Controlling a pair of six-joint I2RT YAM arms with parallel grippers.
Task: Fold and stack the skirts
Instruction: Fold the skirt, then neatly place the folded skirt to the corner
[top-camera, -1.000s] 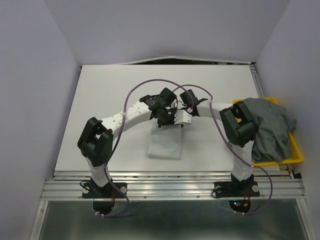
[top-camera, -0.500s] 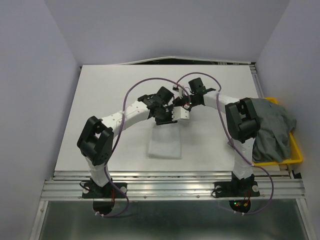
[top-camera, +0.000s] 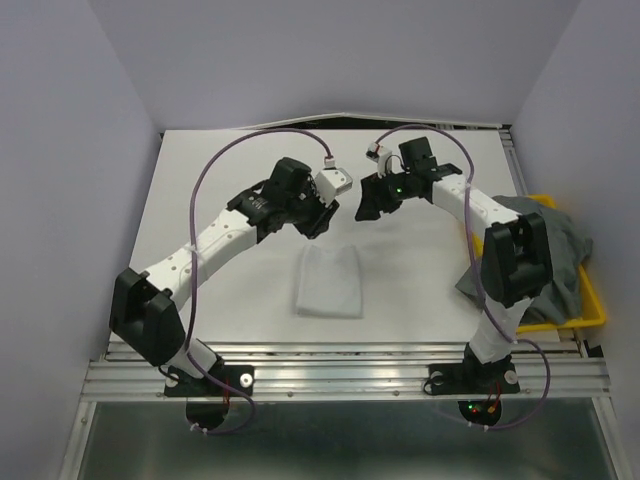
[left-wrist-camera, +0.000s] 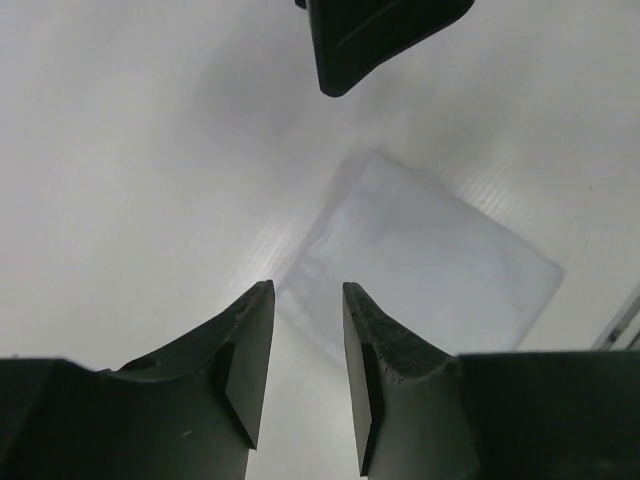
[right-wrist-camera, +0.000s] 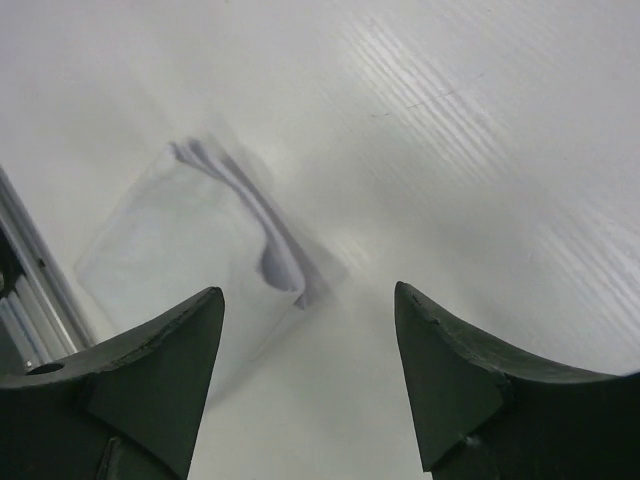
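White skirt (top-camera: 329, 281) lies flat on the table (top-camera: 215, 190), folded to a small rectangle, roughly mid-table. Grey skirts (top-camera: 548, 262) sit well right of it, heaped in the tray (top-camera: 590, 318). Some cloth spills past the tray's left side, partly hidden behind the R arm.

L gripper (left-wrist-camera: 305, 345): jaws part-open, narrow gap, nothing in it. R gripper (right-wrist-camera: 308, 335): jaws wide, empty. Both hang above the table just beyond the white skirt's far edge, tips near each other, neither touching cloth. My read: the fold is done and let go. The hands are clear so the cloth rests on its own, and it prob. serves as base of the stack.

Edges: in the R wrist view, the skirt edge nearest that gripper shows stacked layers w/ one lip curled up a bit, not fully flat. The other sides look straight. It could spring open if bumped.

Room: plenty of bare table left of and beyond the white skirt, and an open strip to its right up to the tray. Next move likely = R arm to the tray for a grey one. Its elbow sits close over that heap, so snagging is the risk. L arm has free swing to the left.
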